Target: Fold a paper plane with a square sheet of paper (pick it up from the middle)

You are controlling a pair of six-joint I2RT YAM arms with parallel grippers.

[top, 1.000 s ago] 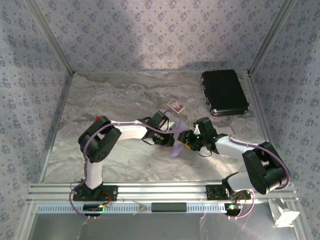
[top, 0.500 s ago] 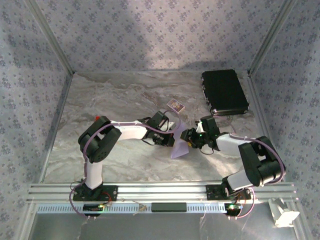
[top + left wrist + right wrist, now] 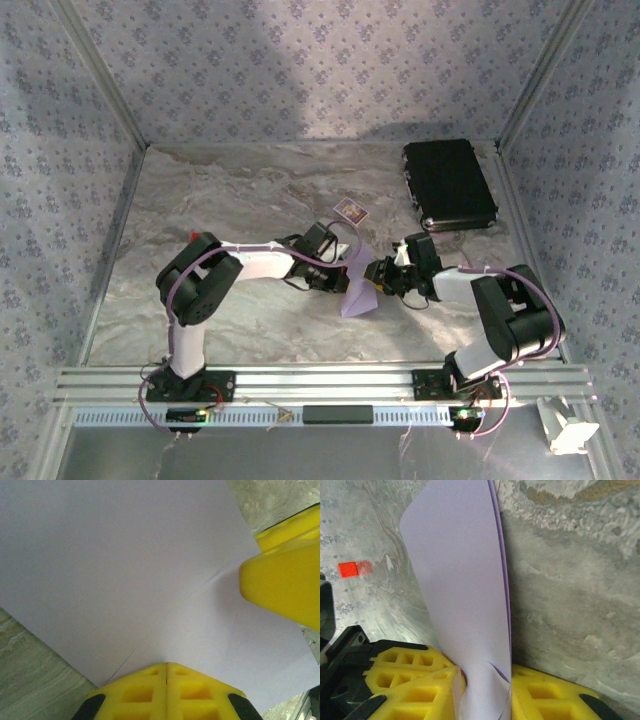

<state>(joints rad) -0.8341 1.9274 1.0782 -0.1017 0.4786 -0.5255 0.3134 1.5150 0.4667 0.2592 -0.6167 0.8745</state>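
Your table (image 3: 200, 300) is big and grey like stone. A black case (image 3: 450, 185) lies at the far right of it, well apart from the work. The left arm (image 3: 255, 262) and the right arm (image 3: 455, 283) reach in and meet near the middle. The square sheet of paper (image 3: 357, 293) rests on the table between them.

The sheet is still down on the table. I think you are only at the start of the folding. In the left wrist view the sheet (image 3: 125, 570) is wide and mostly flat, with just a few thin fold lines on it. In the right wrist view it (image 3: 465, 590) stands up tall. One long edge there looks like two layers, so it may be folded over once, but I cannot be sure. It is not a slim pointed plane yet, so you have most of the folds left to make.

The left jaws are pressed tight together and pinch the near edge of the sheet, which spreads away from them. The right jaws sit one on each side of the sheet's bottom end, and the paper curls in the gap between them. I cannot tell if they are pinching it or not. In the left wrist view one yellow finger (image 3: 280, 580) of the right jaws lies against the sheet's right side.

A small patterned card (image 3: 350, 211) lies on the table near the jaws, on the far side. A small red block (image 3: 349, 569) lies on the table, apart from the sheet.
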